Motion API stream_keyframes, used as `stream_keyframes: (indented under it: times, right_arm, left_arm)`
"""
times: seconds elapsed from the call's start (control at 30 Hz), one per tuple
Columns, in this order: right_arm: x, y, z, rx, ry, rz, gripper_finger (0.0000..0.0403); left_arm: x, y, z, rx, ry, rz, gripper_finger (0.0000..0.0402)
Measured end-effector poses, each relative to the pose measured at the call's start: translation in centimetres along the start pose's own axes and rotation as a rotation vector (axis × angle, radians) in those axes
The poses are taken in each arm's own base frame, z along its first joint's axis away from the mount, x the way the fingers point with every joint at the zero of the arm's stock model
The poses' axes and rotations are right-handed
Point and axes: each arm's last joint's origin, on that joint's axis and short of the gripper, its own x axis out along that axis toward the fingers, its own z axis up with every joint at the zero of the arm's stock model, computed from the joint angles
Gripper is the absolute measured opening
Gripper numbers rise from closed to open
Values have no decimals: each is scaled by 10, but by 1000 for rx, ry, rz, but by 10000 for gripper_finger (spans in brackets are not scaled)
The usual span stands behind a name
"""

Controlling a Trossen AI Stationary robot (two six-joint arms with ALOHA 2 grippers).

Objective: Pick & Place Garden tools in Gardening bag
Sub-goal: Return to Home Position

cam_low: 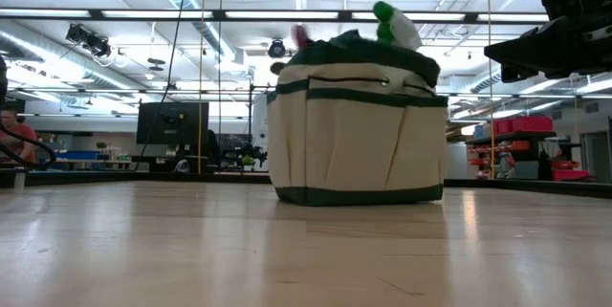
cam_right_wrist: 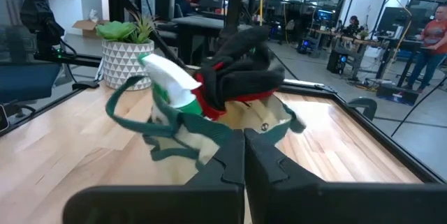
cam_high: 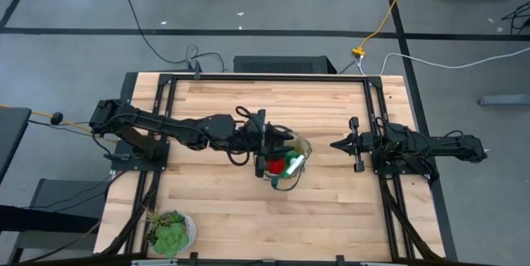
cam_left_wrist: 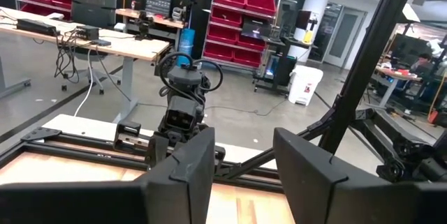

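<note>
You had the gardening bag (cam_high: pixel 303 147) sitting near the middle of the table (cam_high: pixel 224 208), upright on its base. The red-and-black glove bundle (cam_high: pixel 273 166) and the green spray bottle (cam_high: pixel 293 164) were both inside it. From above they were only a red patch and a green streak side by side. The low view gave you what the overhead could not: the bag's (cam_low: pixel 359 135) tan wall with its green bands, and the bottle's (cam_low: pixel 392 22) top poking up past the rim. The right wrist view showed the bundle (cam_right_wrist: pixel 241 70) heaped above the rim with the bottle (cam_right_wrist: pixel 171 81) leaning against it, nozzle outward, and a green handle loop (cam_right_wrist: pixel 119 109) drooping to one side.

Your left gripper (cam_high: pixel 280 139) hung well above the bag on the left arm's side. Only its wrist view told you its state: the gripper (cam_left_wrist: pixel 241 175) had its two fingers (cam_left_wrist: pixel 181 175) standing apart with nothing between them. That view looked level across to the right arm (cam_left_wrist: pixel 183 105).

Your right gripper (cam_high: pixel 335 144) waited near the table's right edge, apart from the bag and pointing at it. In its own wrist view it (cam_right_wrist: pixel 244 161) was pressed closed on nothing.

The potted plant (cam_high: pixel 170 233) stood at the near left corner, and it showed behind the bag in the right wrist view (cam_right_wrist: pixel 129 49). People (cam_right_wrist: pixel 433 35) stood in the room beyond
</note>
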Motion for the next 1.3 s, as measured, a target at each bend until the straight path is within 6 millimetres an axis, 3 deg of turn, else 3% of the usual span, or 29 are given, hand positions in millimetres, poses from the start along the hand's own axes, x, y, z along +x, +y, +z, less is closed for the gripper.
stream_keyframes:
  times: [0.87, 1.3]
  right_arm:
    - [0, 0, 0, 0, 0, 0, 2]
    - [0, 0, 0, 0, 0, 0, 2]
  left_arm:
    - [0, 3, -1, 20, 19, 12, 153]
    - [2, 41, -13, 53, 203, 150, 44]
